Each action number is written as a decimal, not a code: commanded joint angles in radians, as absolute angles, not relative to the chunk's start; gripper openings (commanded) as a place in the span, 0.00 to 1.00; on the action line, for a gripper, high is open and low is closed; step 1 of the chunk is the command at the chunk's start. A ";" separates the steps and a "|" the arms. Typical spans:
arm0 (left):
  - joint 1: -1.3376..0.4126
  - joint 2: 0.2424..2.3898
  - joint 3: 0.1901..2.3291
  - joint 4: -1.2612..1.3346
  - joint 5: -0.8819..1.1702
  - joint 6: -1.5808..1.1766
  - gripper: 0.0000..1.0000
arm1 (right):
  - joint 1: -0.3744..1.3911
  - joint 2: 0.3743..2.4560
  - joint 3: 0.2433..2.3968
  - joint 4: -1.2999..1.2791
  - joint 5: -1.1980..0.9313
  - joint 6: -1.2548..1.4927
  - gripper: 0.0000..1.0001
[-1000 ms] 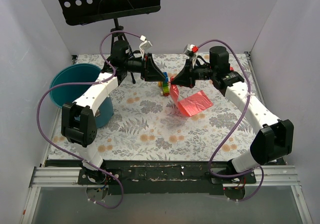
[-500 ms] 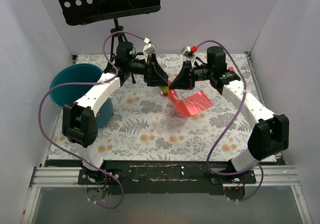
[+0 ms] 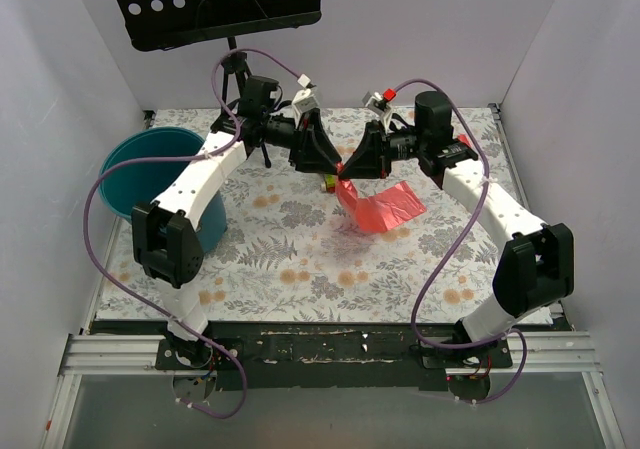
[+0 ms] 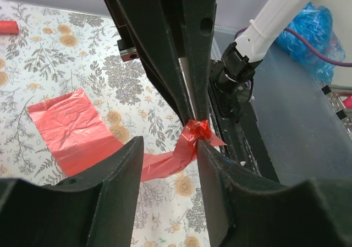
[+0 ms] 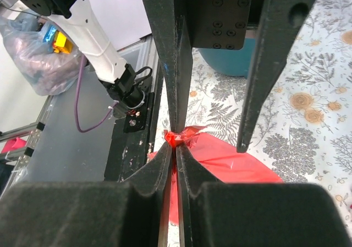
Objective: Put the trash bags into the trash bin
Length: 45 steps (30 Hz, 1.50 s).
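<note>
Mostly flat on the flowered table (image 3: pixel 300 259), mid-way out: red bag (image 3: pixel 388 207), one twisted end lifted. Clamped on that twist: right gripper (image 5: pixel 175 148). Spread wide around the same twist, gripping nothing: left gripper (image 4: pixel 168 145). Well apart at far left, upright beside the left arm: teal bin (image 3: pixel 130 184).

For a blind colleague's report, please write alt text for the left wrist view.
The right gripper, reaching in from above, pinches the bunched end of the pink-red trash bag, which trails left onto the floral table. The left gripper is open, the bag's twisted neck showing between its fingers.
</note>
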State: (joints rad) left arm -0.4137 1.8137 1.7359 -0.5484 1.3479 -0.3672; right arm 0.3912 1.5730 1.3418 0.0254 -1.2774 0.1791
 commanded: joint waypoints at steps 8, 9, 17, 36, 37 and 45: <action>-0.449 1.954 2.013 -0.969 1.439 -0.075 0.00 | 0.397 1.600 1.370 0.026 -1.180 0.163 0.15; -0.449 1.953 2.008 -0.963 1.437 -0.077 0.00 | 0.397 1.600 1.373 0.006 -1.161 0.153 0.17; -0.449 1.769 1.783 -0.677 1.145 -0.264 0.00 | 0.301 1.528 1.358 -0.080 -0.916 0.084 0.60; -0.457 1.612 1.606 -0.442 0.838 -0.522 0.00 | 0.477 1.425 1.311 -0.178 -0.706 -0.170 0.78; -0.457 1.612 1.611 -0.443 0.839 -0.519 0.00 | 0.479 1.425 1.312 -0.181 -0.692 -0.181 0.76; -0.457 1.621 1.623 -0.482 0.830 -0.427 0.00 | 0.479 1.417 1.305 -0.189 -0.653 -0.209 0.53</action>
State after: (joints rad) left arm -0.4553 1.6474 1.5978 -0.4660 0.8398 -0.4889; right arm 0.4728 1.4311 1.2938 -0.1864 -0.6773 -0.1780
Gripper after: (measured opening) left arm 0.008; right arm 0.606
